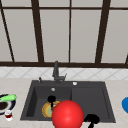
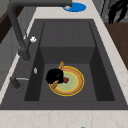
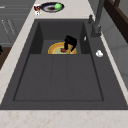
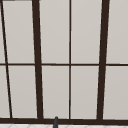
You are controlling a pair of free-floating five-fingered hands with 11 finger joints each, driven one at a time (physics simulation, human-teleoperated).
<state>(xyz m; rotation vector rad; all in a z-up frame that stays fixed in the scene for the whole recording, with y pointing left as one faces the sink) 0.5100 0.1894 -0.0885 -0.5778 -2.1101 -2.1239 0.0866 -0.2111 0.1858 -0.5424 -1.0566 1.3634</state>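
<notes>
1. Front view. The left hand (image 1: pixel 51 99) hangs in the left basin of the dark sink (image 1: pixel 105 100), over the yellow-rimmed plate (image 1: pixel 46 110) on the basin floor. A large red ball (image 1: pixel 67 115) fills the 6 o'clock foreground and covers part of the plate. The right hand (image 1: pixel 91 119) floats at about 5 o'clock, at the sink's front edge; whether its fingers are closed cannot be told. The faucet (image 1: pixel 56 71) stands at 12 o'clock of the sink. A dark dish (image 1: pixel 3 106) with a green item (image 1: pixel 8 97) lies at 9 o'clock on the counter, and a blue object (image 1: pixel 125 104) at 3 o'clock.

2. Left side view. The left hand (image 2: pixel 54 76) is curled round a wooden utensil (image 2: pixel 60 65) resting on the plate (image 2: pixel 76 86), at the plate's 9 o'clock rim. A small red piece (image 2: pixel 65 80) lies just beside the hand. The right hand (image 2: pixel 117 10) shows at 1 o'clock, beyond the counter.

3. Right side view. The left hand (image 3: pixel 70 42) grasps the utensil above the plate (image 3: pixel 53 48) in the far basin.

4. Upper view. A window (image 4: pixel 70 60) with dark frames; the faucet tip (image 4: pixel 55 122) sits at 6 o'clock.
</notes>
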